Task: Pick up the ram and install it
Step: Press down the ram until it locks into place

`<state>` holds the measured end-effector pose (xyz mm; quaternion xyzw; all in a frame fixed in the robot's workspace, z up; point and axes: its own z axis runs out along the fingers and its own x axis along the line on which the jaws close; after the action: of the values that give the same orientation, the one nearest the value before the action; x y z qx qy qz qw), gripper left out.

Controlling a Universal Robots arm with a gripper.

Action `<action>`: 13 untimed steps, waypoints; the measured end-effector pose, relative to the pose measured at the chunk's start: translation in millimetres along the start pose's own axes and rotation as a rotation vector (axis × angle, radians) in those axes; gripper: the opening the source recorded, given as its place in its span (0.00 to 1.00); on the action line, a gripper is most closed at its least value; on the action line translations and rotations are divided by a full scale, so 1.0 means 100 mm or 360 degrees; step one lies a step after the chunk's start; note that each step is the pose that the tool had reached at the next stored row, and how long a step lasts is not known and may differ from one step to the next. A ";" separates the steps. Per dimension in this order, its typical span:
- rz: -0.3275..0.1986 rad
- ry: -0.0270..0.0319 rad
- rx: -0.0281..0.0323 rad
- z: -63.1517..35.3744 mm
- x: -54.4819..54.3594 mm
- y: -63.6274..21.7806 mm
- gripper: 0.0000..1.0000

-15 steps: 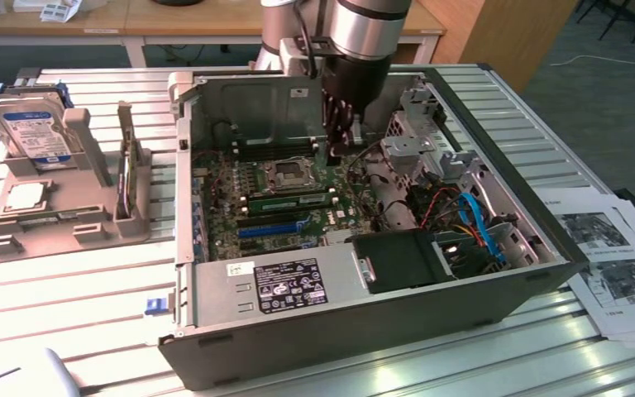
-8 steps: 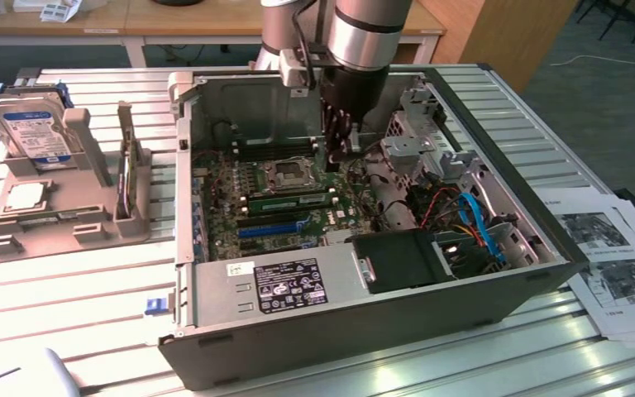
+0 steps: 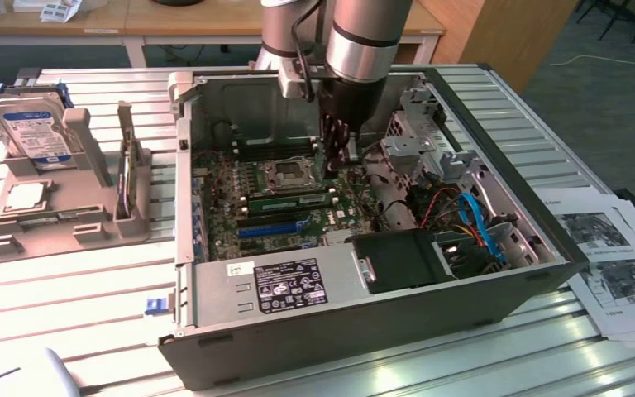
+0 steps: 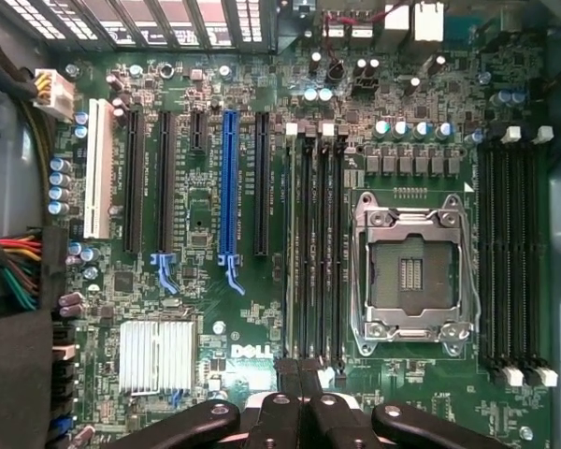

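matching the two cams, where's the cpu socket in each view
Exterior view: the cpu socket sits mid-board in the open case, behind the blue slot.
Wrist view: the cpu socket lies between two banks of black memory slots.
Shared landmark: the blue slot.

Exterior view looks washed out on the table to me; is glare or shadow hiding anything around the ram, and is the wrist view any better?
Exterior view: strong glare bleaches the slatted table, while the case interior sits in shade, though the green ram still reads. Wrist view: even light on the motherboard, black slot rails crisp, the shut pincer dark.
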<state>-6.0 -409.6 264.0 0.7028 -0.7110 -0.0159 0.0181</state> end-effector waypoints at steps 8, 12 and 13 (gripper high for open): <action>0.0000 -0.00001 0.00000 0.145 0.00 -0.008 0.10; 0.0000 0.00000 0.00003 0.232 0.01 -0.012 0.10; 0.0000 0.00000 0.00002 0.250 0.01 -0.013 0.10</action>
<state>-5.9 -410.5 239.0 0.7028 -0.7110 -0.0159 0.0181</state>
